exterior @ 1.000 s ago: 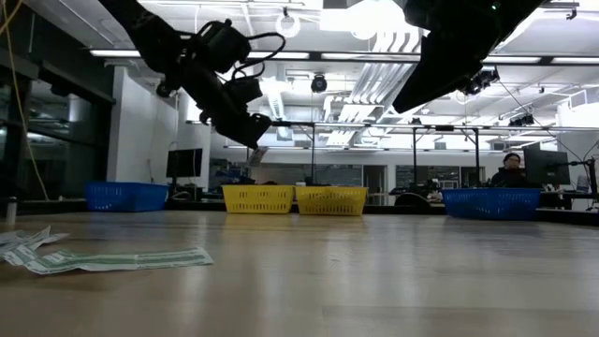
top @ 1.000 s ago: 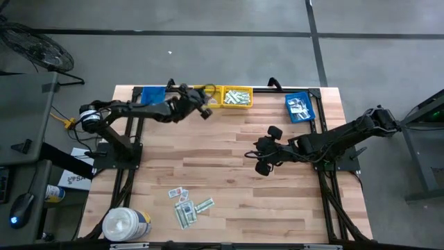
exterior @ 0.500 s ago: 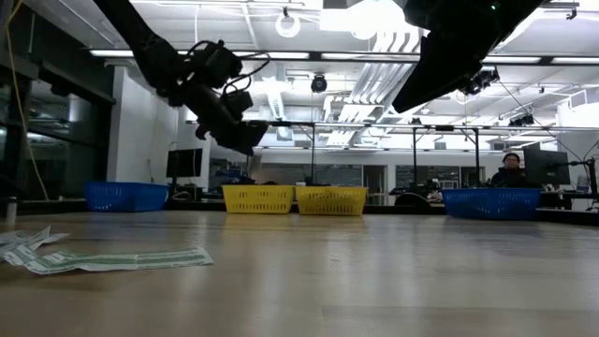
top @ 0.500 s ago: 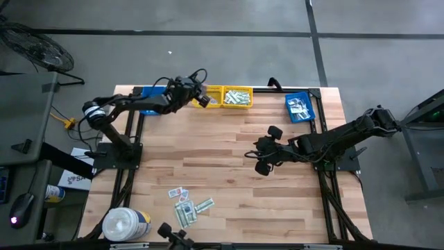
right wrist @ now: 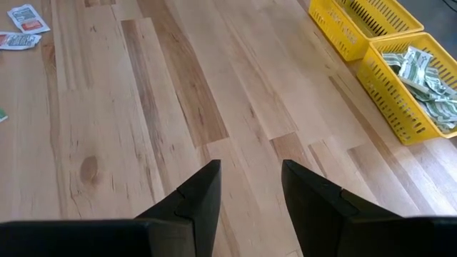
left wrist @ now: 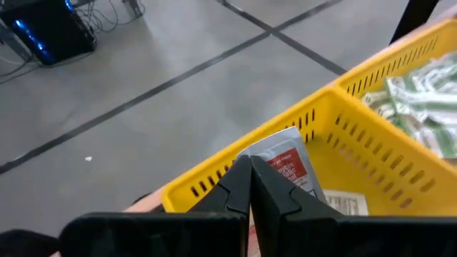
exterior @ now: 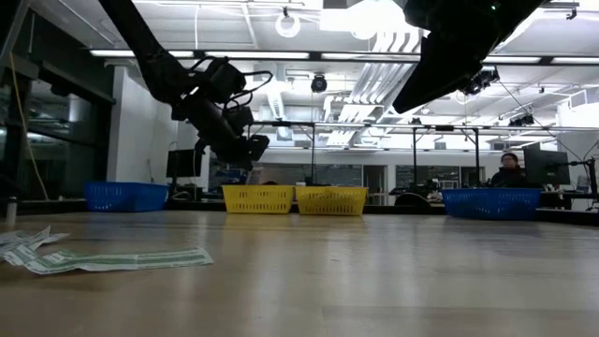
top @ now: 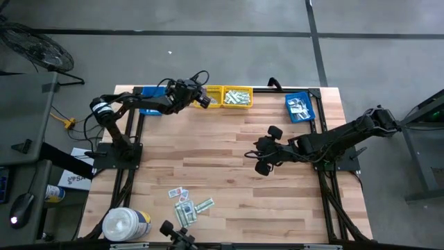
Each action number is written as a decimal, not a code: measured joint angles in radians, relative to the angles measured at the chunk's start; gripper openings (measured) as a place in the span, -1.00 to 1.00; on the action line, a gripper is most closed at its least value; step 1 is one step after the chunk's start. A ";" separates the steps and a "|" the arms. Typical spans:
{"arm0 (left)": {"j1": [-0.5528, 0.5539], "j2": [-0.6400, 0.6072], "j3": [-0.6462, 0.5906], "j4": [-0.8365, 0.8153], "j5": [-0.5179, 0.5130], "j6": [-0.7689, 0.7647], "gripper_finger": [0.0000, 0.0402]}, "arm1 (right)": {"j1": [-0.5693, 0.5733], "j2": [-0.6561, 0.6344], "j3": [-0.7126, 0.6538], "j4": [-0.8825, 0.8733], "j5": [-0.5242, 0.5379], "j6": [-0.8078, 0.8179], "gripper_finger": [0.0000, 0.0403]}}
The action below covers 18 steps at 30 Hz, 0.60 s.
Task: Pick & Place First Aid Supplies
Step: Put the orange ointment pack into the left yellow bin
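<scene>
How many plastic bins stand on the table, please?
4, all along the far edge: a blue bin at left, two yellow bins side by side mid-table, and a blue bin at right.

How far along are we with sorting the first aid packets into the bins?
Done: long green-white strip packets fill one yellow plastic bin, and white packets lie in the blue plastic bin. In hand: the left hand is shut on a white packet with a red mark above the other yellow bin. Left: a cluster of mixed paper packets on the wooden table. The right hand waits open mid-table.
</scene>
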 joint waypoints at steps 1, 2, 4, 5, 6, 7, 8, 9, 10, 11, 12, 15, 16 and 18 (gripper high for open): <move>0.000 0.000 0.001 0.003 0.001 -0.003 -1.00 | 0.000 0.000 0.000 0.000 0.000 0.000 -0.29; 0.000 0.000 0.001 0.002 0.006 -0.010 -1.00 | 0.000 0.000 0.000 0.000 0.000 0.000 -0.29; 0.000 0.000 0.000 -0.005 0.026 -0.018 -1.00 | 0.000 0.000 0.000 0.000 -0.001 0.000 -0.29; 0.000 0.000 0.000 -0.005 0.026 -0.018 -1.00 | 0.000 0.000 0.000 0.000 -0.002 0.000 -0.29; 0.000 0.000 0.000 -0.006 0.026 -0.017 -1.00 | 0.000 0.000 0.000 0.000 -0.002 0.000 -0.29; 0.000 0.000 0.000 -0.009 0.026 -0.018 -1.00 | 0.000 0.000 0.000 0.000 -0.002 0.000 -0.29; 0.000 0.000 0.000 -0.014 0.026 -0.018 -0.99 | 0.000 0.000 0.000 0.000 -0.002 0.000 -0.29; 0.000 0.000 0.000 -0.018 0.026 -0.019 -0.99 | 0.000 0.000 0.000 0.000 -0.002 0.000 -0.29; 0.000 0.000 0.000 -0.017 0.026 -0.021 -0.98 | 0.000 0.000 0.000 0.000 -0.002 0.000 -0.29; 0.000 0.000 0.000 -0.016 0.026 -0.021 -0.95 | 0.000 0.000 0.000 0.000 -0.004 0.000 -0.29; 0.000 0.000 0.000 -0.016 0.026 -0.021 -0.92 | 0.000 0.000 0.000 0.000 -0.005 0.000 -0.29; 0.000 0.000 0.000 -0.018 0.026 -0.021 -0.79 | 0.000 0.000 0.000 0.000 -0.009 0.001 -0.30; 0.000 0.000 0.000 -0.018 0.026 -0.021 -0.74 | 0.000 0.000 0.000 0.000 -0.011 0.000 -0.30; 0.000 0.000 0.000 -0.019 0.026 -0.021 -0.63 | 0.000 0.000 0.000 0.000 -0.016 0.001 -0.29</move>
